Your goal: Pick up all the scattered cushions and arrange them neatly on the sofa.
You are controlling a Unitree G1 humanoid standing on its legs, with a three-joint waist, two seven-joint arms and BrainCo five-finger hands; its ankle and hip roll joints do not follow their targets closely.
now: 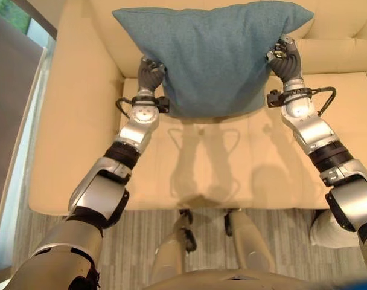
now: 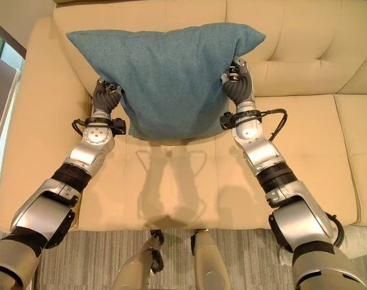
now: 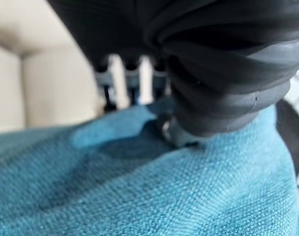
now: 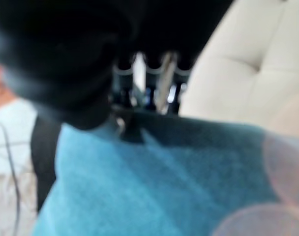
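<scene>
The left robot hand (image 2: 104,95) and right robot hand (image 2: 238,84) each grip a side of the teal cushion (image 2: 165,84), held above the sofa (image 2: 304,121) seat.

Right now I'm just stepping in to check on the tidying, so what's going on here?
The robot is holding a teal cushion between both hands over the cream sofa. Its left hand grips the cushion's left edge and its right hand grips the right edge. The cushion hangs in front of the backrest, its lower edge just above the seat, not yet set down.
</scene>
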